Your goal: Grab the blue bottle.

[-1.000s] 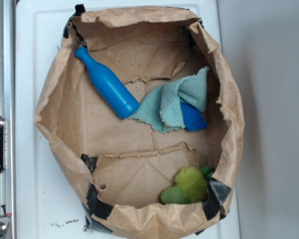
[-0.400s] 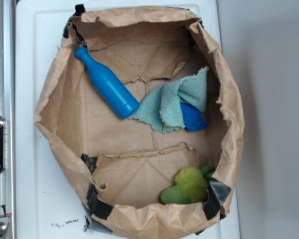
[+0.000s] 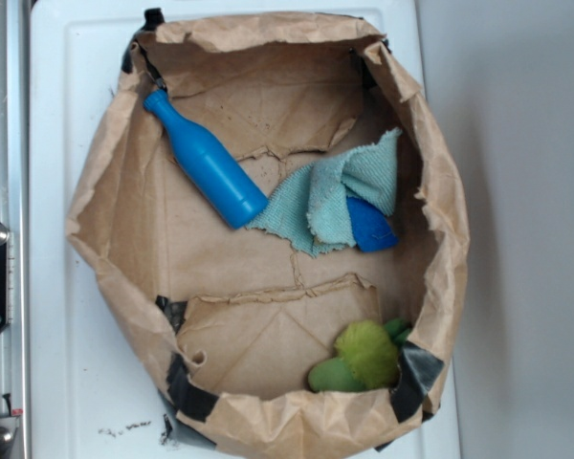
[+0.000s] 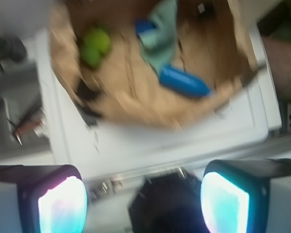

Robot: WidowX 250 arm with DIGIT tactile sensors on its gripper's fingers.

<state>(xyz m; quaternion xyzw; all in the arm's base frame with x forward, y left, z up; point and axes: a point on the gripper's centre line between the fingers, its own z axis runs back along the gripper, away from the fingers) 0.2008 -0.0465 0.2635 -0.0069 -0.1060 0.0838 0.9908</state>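
The blue bottle (image 3: 205, 160) lies on its side inside a brown paper bag (image 3: 105, 201), neck toward the upper left, its base touching a teal cloth (image 3: 340, 196). In the blurred wrist view the blue bottle (image 4: 183, 81) shows far ahead, inside the bag (image 4: 136, 104). My gripper (image 4: 143, 201) is open, its two glowing pads wide apart with nothing between them. It hovers over the rail off the bag's left side, well away from the bottle. A dark sliver at the exterior view's bottom left corner may be part of the arm.
A small darker blue object (image 3: 371, 226) pokes out from under the cloth. A green plush toy (image 3: 362, 357) sits in the bag's lower right corner. The bag rests on a white board (image 3: 57, 344), with a metal rail (image 3: 2, 143) along the left.
The bag's contents have not moved. A dark shape has entered the exterior view's bottom left corner.
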